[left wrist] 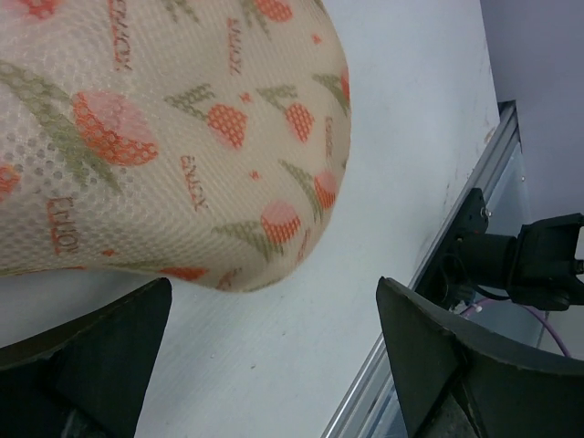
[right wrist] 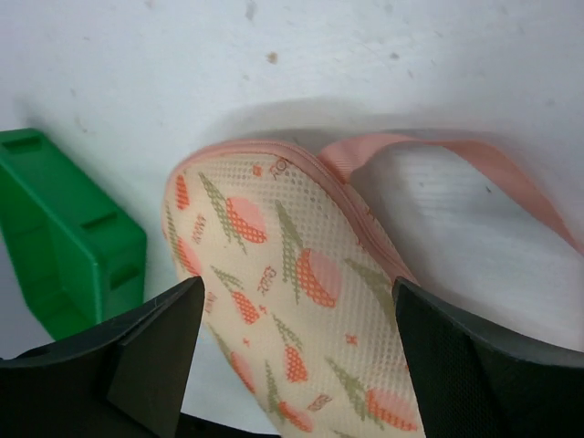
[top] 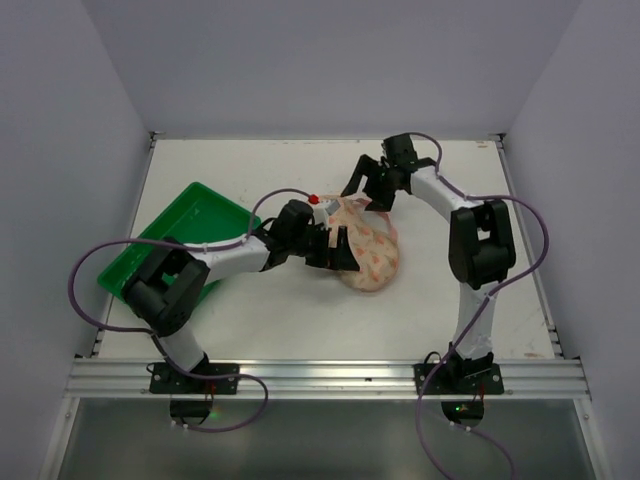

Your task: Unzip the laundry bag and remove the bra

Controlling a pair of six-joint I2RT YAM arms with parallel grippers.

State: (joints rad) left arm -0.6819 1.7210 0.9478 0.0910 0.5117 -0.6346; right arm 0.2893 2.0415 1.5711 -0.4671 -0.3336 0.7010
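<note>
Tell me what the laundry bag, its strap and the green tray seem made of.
Laundry bag: printed mesh fabric, matte; tiny holes show all over.
Strap: pink woven tape, probably; fine ribbing.
Green tray: moulded plastic, smooth, slight sheen, crisp moulded recesses.

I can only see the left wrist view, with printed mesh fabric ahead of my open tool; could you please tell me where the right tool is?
Observer: The right tool hangs open over the far end of the cream-peach printed mesh laundry bag.
Operator: Is its strap visible?
Observer: Yes, the pink loop strap lies on the white table along the bag's right side.
Operator: Anything else nearby?
Observer: A green plastic tray sits at the table's left side.
</note>
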